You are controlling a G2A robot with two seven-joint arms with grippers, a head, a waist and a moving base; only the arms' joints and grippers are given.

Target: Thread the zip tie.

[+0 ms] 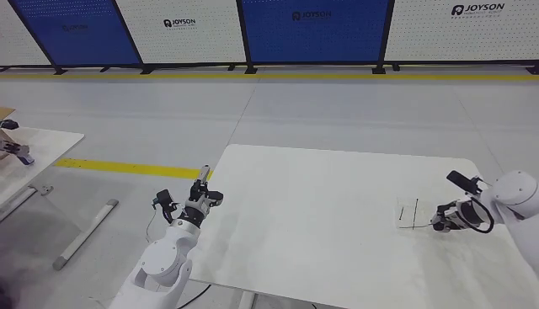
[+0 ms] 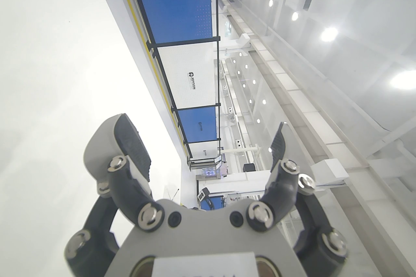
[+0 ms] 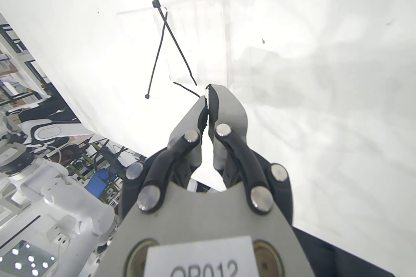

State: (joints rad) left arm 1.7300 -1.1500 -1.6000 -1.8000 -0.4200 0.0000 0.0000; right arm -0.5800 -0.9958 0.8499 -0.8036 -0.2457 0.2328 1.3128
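Observation:
Two black zip ties (image 3: 169,41) lie crossed on a clear flat plate (image 3: 211,31) on the white table (image 1: 320,216). They show as thin dark lines (image 1: 414,211) near the table's right end. My right gripper (image 3: 208,94) sits just beside the plate, low over the table, and is shut on the end of a third short black zip tie strand (image 3: 187,89). From above, that gripper (image 1: 437,220) is right of the ties. My left gripper (image 1: 203,177) is at the table's left edge, far from the ties. It is open and holds nothing (image 2: 201,129).
Blue and white pegboard panels (image 1: 312,14) stand behind a yellow floor line beyond the table. Another white table (image 1: 34,153) with small items stands at far left. Bare tabletop stretches between the two arms.

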